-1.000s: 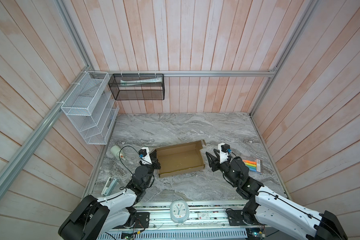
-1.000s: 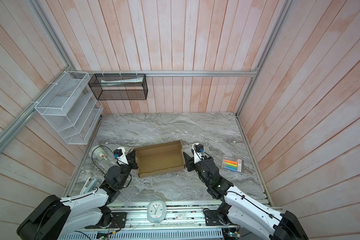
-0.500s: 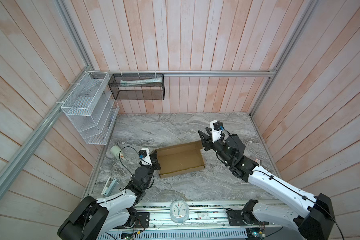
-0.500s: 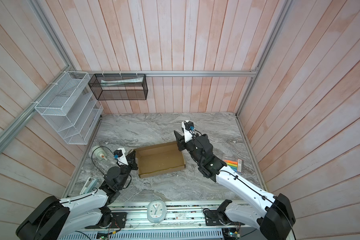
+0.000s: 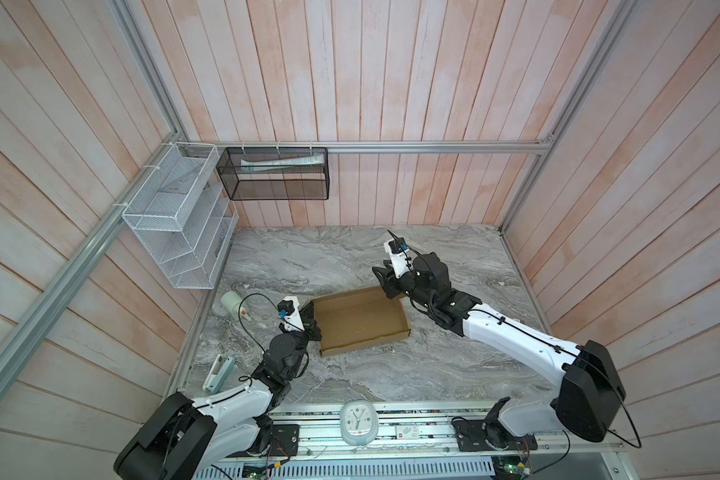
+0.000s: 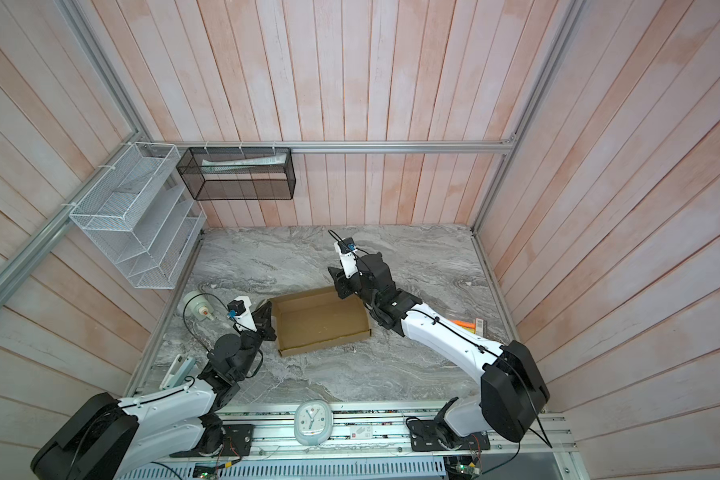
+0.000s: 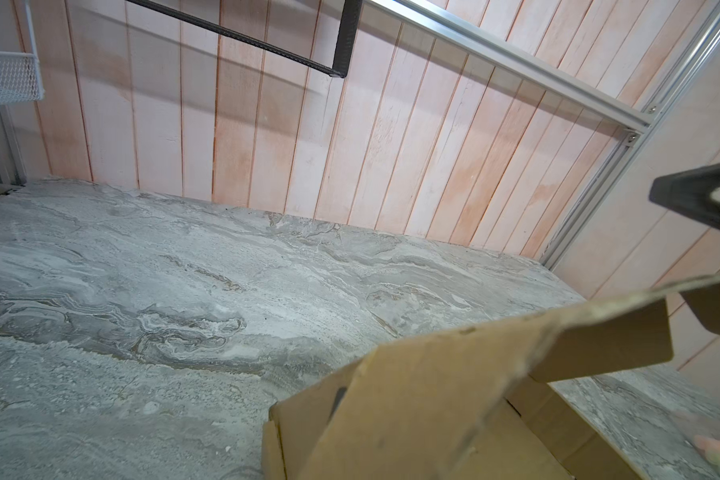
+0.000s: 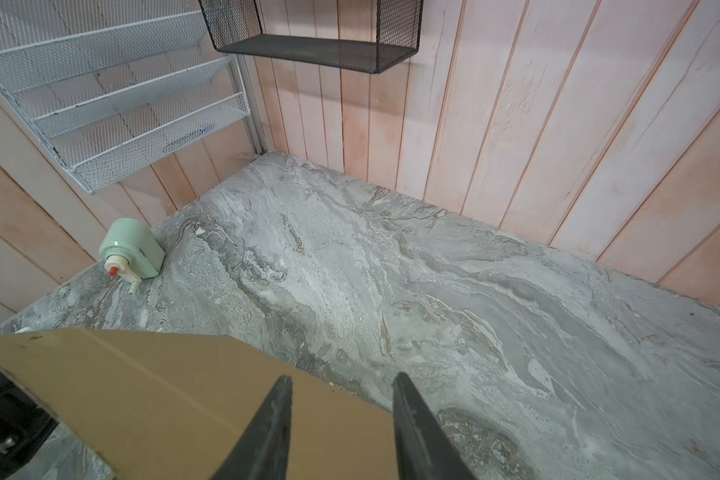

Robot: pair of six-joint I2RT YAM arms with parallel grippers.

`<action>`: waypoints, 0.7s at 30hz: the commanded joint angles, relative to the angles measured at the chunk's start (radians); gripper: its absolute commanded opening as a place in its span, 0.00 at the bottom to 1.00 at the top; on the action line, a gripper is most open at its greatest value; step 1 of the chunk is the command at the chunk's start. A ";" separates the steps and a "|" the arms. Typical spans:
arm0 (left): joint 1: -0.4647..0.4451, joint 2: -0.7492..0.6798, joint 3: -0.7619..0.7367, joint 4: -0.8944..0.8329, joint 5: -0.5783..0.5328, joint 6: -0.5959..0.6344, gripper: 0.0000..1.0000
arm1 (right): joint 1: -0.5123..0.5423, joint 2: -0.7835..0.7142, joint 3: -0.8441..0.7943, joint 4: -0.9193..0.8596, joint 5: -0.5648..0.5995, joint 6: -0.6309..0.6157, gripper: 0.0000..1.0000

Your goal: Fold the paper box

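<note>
Paper box [image 5: 360, 321] sat open-topped on the marble table [image 5: 308, 257]. Left gripper [image 5: 311, 323] was closed tight at its left wall, grip unclear. Right gripper [image 8: 342, 375] hung with jaws partly spread, empty, over the far right corner. A sloppy pinch could've crushed or shoved it.

Right claw [image 8: 342, 375] now above box [image 5: 362, 322] corner

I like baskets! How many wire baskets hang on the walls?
2. The white basket hangs on the left wall. The black basket hangs on the back wall, right beside it. I see no others, hidden or not.
</note>
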 commanded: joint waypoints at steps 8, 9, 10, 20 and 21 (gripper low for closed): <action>-0.011 -0.012 -0.044 -0.079 0.016 -0.035 0.00 | -0.004 0.056 0.035 -0.038 -0.064 0.030 0.39; -0.012 -0.014 -0.045 -0.080 0.017 -0.039 0.01 | -0.004 0.060 0.034 -0.037 -0.066 0.031 0.39; -0.012 -0.013 -0.047 -0.080 0.017 -0.042 0.02 | -0.004 0.063 0.032 -0.035 -0.068 0.034 0.39; -0.015 -0.028 -0.058 -0.096 0.029 -0.065 0.14 | -0.005 0.076 0.025 -0.019 -0.083 0.046 0.38; -0.015 -0.031 -0.059 -0.099 0.031 -0.069 0.15 | -0.004 0.074 0.024 -0.016 -0.082 0.047 0.38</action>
